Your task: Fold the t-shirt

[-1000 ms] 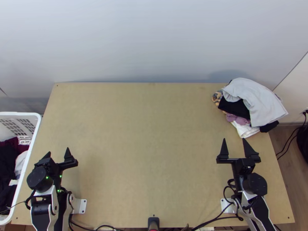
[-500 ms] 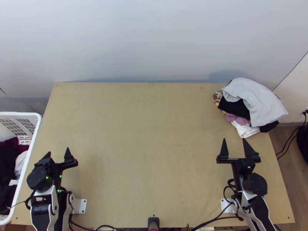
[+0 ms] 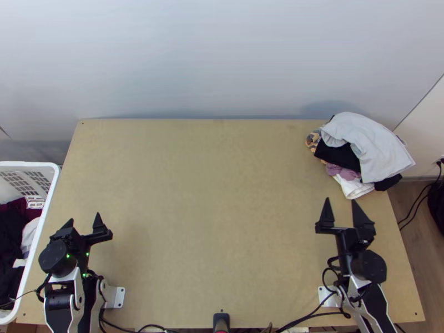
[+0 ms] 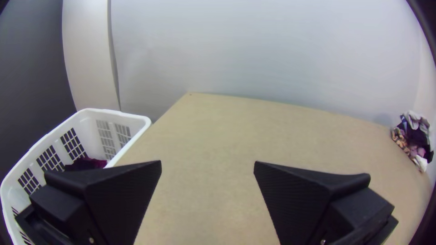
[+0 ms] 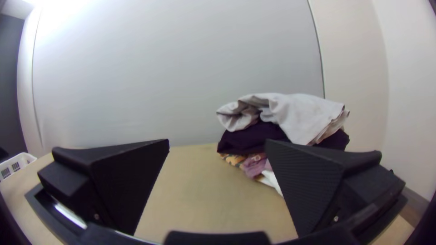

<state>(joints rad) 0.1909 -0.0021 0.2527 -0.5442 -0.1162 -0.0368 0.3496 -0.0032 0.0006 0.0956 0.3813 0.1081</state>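
Honestly, hard to single out the t-shirt: probably among the loose garments (image 3: 10, 238) bunched in the white basket (image 3: 28, 164) at the near left, less likely in the pile of clothes (image 3: 366, 147) toward the far right. No cloth in either grip: left gripper (image 3: 83, 218) spread wide beside the basket, right gripper (image 3: 341, 200) likewise spread, on the near side of the pile. Likely light, soft and limp; unbreakable, but quick to sag, crumple or slip from a shallow pinch. Best to take one raised fold deeply, without snagging neighbours, then lay flat and grasp by shoulders or hem corners.
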